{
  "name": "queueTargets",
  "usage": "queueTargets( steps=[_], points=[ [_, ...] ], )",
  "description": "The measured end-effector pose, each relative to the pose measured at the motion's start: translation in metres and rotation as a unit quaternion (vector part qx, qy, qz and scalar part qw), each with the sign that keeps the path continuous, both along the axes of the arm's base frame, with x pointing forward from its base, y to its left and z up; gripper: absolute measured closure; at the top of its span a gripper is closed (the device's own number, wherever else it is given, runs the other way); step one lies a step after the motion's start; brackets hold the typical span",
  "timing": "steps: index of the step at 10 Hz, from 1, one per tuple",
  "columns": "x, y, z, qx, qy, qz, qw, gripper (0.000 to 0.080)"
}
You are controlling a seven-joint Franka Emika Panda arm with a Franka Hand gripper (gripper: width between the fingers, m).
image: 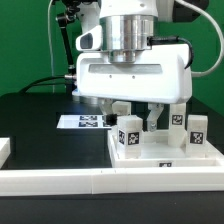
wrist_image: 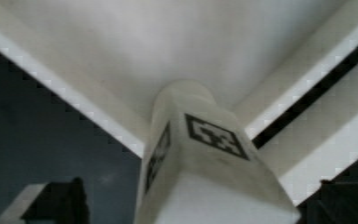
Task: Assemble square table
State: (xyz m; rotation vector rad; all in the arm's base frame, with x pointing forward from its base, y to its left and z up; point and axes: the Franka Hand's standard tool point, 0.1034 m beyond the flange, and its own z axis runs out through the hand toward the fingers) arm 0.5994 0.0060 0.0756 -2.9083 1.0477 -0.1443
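Observation:
The white square tabletop [image: 170, 152] lies flat at the exterior view's right, behind the border wall. Several white tagged legs stand upright on it: one at the front [image: 128, 136] and two at the right [image: 177, 119] [image: 197, 131]. My gripper [image: 138, 118] hangs low over the tabletop among the legs. In the wrist view a tagged leg [wrist_image: 211, 140] rises between my two dark fingers [wrist_image: 60, 200], with a gap on each side. The gripper [wrist_image: 202, 205] is open around it. The tabletop's flat surface [wrist_image: 140, 60] fills most of the background.
The long low white border wall [image: 90, 182] runs along the front. The marker board [image: 82, 122] lies on the black table at the exterior view's left of the tabletop. A green backdrop stands behind the arm.

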Motion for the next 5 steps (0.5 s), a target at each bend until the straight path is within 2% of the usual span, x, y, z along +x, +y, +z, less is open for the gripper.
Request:
queueTargets(
  steps=[2,5],
  points=[
    [-0.0001,-0.0003,-0.0002,-0.006,0.000,0.053,0.999,0.0151],
    [0.0022,-0.0001,0.0006,-0.025,-0.011,0.197,0.980,0.0151]
  ],
)
